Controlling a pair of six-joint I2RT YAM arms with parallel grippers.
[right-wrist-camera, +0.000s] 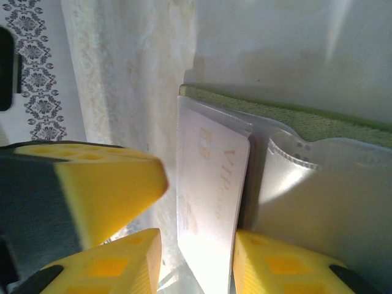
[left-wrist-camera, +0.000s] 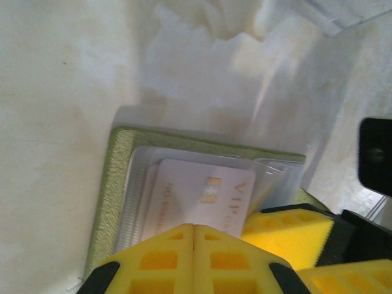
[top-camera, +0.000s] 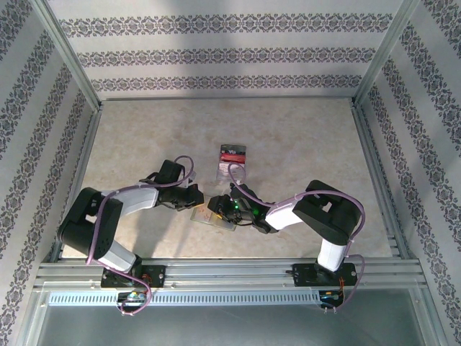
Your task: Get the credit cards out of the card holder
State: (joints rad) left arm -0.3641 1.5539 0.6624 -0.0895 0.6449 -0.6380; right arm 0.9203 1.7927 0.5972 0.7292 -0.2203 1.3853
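Status: extraction is begun but, by judgement, not completed.

The card holder [left-wrist-camera: 113, 184] lies open on the table [top-camera: 302, 137], just ahead of both arms and near a clear tray [top-camera: 232, 160] with red contents; its green edge frames translucent pockets.

The left gripper [left-wrist-camera: 193, 245] has its jaws closed, pad against pad, and is at the left part of the card holder; this looks like a hold-down.

The right gripper [right-wrist-camera: 197, 239] has its jaws parted astride a pale VIP-marked card [right-wrist-camera: 211, 177]; one pad sits at the card's edge and the other is just beside it; whether the card is pinched cannot be told.

That card is still largely seated in its pocket, with the chip end innermost.

Remaining: draw this card clear; then check the neighbouring translucent sleeve [right-wrist-camera: 318, 190], whose contents cannot be made out.
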